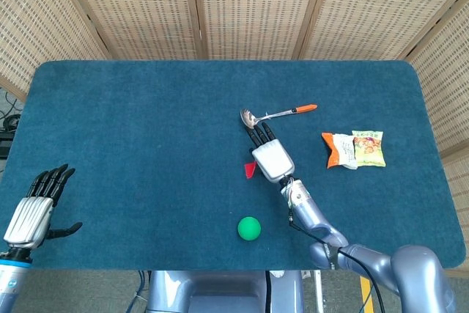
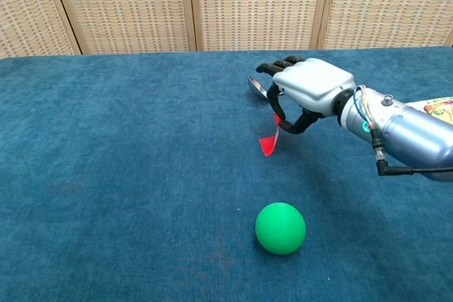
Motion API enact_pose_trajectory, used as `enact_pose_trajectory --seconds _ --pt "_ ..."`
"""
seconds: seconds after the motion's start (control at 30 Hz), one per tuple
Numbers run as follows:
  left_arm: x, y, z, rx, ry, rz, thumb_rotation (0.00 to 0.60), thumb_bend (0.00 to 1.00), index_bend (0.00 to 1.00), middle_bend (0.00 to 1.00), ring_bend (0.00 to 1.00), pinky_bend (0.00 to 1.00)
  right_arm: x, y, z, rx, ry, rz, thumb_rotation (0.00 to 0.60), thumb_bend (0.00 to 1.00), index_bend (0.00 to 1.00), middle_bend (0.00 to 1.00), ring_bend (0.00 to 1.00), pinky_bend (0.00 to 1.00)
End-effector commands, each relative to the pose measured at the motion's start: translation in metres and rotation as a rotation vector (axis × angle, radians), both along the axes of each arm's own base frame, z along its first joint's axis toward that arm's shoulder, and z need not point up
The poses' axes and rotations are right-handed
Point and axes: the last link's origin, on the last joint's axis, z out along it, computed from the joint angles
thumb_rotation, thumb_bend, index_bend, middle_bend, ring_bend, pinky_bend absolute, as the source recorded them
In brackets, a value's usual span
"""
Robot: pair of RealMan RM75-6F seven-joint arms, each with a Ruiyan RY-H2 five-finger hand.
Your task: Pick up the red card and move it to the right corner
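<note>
1. The right hand (image 1: pixel 270 160) holds the red card (image 2: pixel 270 142) tilted up near the middle of the table (image 1: pixel 132 137).
2. Just beyond its fingertips lies the spoon (image 1: pixel 276 113), blocking any move straight away from the robot.
3. To the right, the snack packets (image 1: pixel 354 149) sit well apart from the hand, between it and the table's right edge.
4. The green ball (image 1: pixel 249 228) lies near the front edge, left of the forearm.
5. The cloth between forearm and packets lies open toward the near right corner.
6. The left hand (image 1: pixel 33 209) hovers at the far left, well apart from everything.
</note>
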Motion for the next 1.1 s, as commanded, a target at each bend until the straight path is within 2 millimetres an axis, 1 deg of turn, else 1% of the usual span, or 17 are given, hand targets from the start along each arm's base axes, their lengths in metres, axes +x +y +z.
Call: enact_pose_trajectory --seconds 0.03,0.3,0.53,0.63,0.7,0.77,0.8,0.87,0.9,1.03,1.1 --pt "0.0 0.0 0.0 -0.001 -0.001 0.001 0.6 0.05 0.0 0.0 0.0 0.0 0.002 0.001 0.004 -0.007 -0.002 0.004 0.6 0.54 0.59 0.04 0.0 0.0" --pt "0.002 -0.001 0.002 0.004 -0.009 -0.006 0.6 0.05 0.0 0.0 0.0 0.0 0.01 0.004 0.01 -0.018 -0.005 0.021 0.6 0.54 0.59 0.04 0.0 0.0" --pt "0.002 -0.002 0.004 0.005 -0.018 -0.008 0.6 0.05 0.0 0.0 0.0 0.0 0.027 0.01 0.009 -0.009 -0.021 0.048 0.6 0.54 0.59 0.04 0.0 0.0" --pt "0.001 -0.002 0.004 0.002 -0.02 -0.007 0.6 0.05 0.0 0.0 0.0 0.0 0.03 0.011 0.012 -0.023 -0.017 0.058 0.6 0.54 0.59 0.04 0.0 0.0" --pt "0.0 -0.003 0.005 0.002 -0.023 -0.005 0.6 0.05 0.0 0.0 0.0 0.0 0.029 0.01 0.02 -0.047 -0.016 0.06 0.6 0.54 0.59 0.04 0.0 0.0" --pt "0.0 -0.003 0.006 0.003 -0.027 -0.005 0.6 0.05 0.0 0.0 0.0 0.0 0.025 0.01 0.033 -0.079 -0.016 0.06 0.6 0.54 0.59 0.04 0.0 0.0" --pt "0.0 -0.003 0.006 0.004 -0.029 -0.004 0.6 0.05 0.0 0.0 0.0 0.0 0.022 0.009 0.045 -0.107 -0.022 0.058 0.6 0.54 0.59 0.04 0.0 0.0" --pt "0.0 -0.003 0.006 0.001 -0.031 -0.003 0.6 0.05 0.0 0.0 0.0 0.0 0.017 0.011 0.059 -0.133 -0.033 0.053 0.6 0.54 0.59 0.04 0.0 0.0" --pt "0.0 -0.003 0.006 -0.002 -0.033 -0.003 0.6 0.05 0.0 0.0 0.0 0.0 0.012 0.012 0.072 -0.16 -0.046 0.043 0.6 0.54 0.59 0.04 0.0 0.0" --pt "0.002 -0.005 0.005 -0.007 -0.037 -0.012 0.6 0.05 0.0 0.0 0.0 0.0 -0.007 0.024 0.111 -0.227 -0.085 0.014 0.6 0.54 0.59 0.04 0.0 0.0" --pt "0.003 -0.005 0.006 -0.007 -0.04 -0.019 0.6 0.05 0.0 0.0 0.0 0.0 -0.017 0.036 0.128 -0.248 -0.117 -0.005 0.6 0.53 0.59 0.04 0.0 0.0"
